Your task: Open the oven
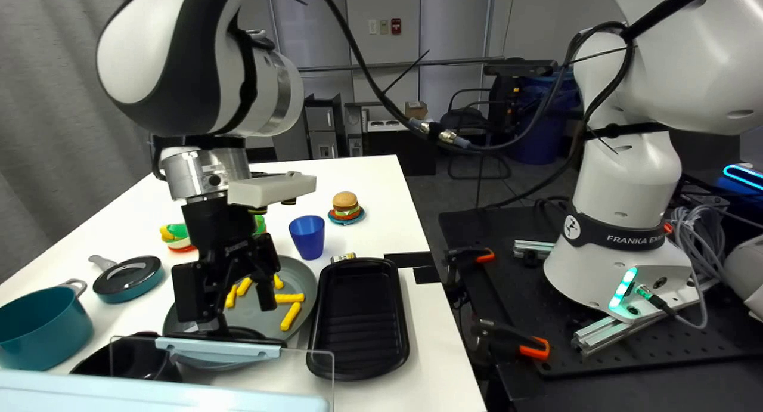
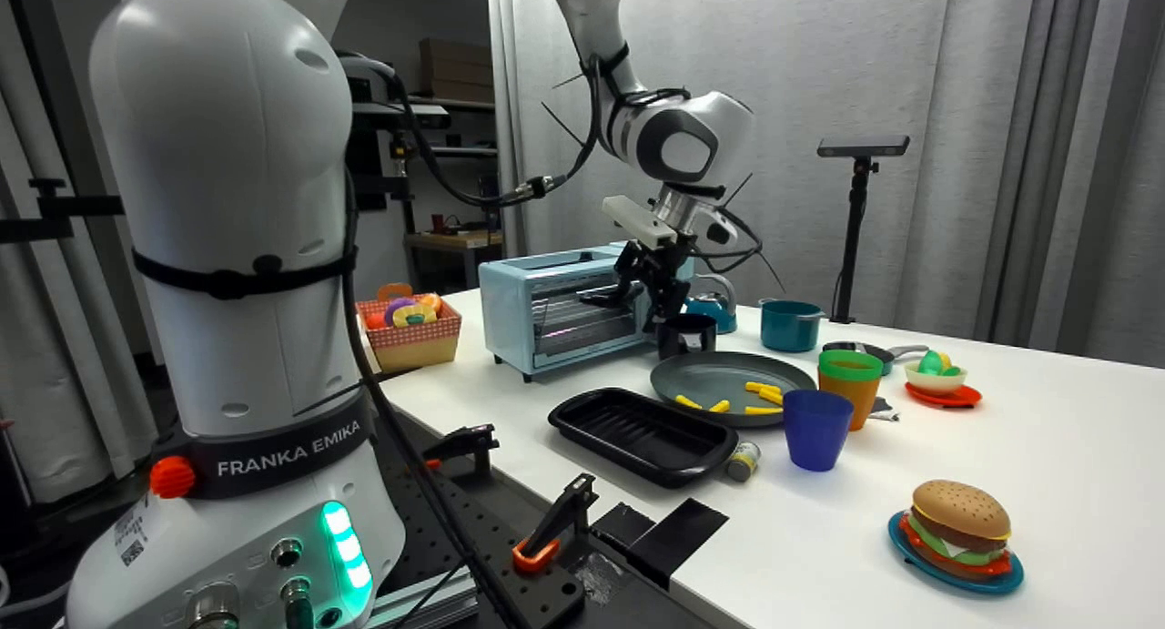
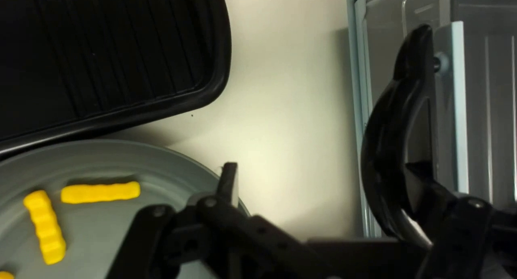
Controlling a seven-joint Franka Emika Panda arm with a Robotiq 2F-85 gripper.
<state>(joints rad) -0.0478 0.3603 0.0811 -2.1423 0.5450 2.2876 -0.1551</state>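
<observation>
The oven (image 2: 507, 319) is light blue with a glass front and wire racks; its top edge (image 1: 161, 394) lies at the bottom of an exterior view. Its glass door, with a light-blue strip (image 1: 217, 348), appears to lean partway outward. The curved black door handle (image 3: 377, 158) is large at the right of the wrist view. My gripper (image 3: 325, 170) is open and points down at the handle; it shows in both exterior views (image 1: 235, 307) (image 2: 651, 292). One finger sits between handle and door, the other outside over the table. Whether they touch the handle cannot be told.
A grey plate (image 1: 286, 340) with yellow fries and a black tray (image 1: 360, 316) lie before the oven. A black cup (image 2: 672, 338) stands close to the gripper. A kettle (image 2: 714, 310), teal pot (image 2: 790, 324), blue cup (image 2: 815, 429) and basket (image 2: 414, 347) stand around.
</observation>
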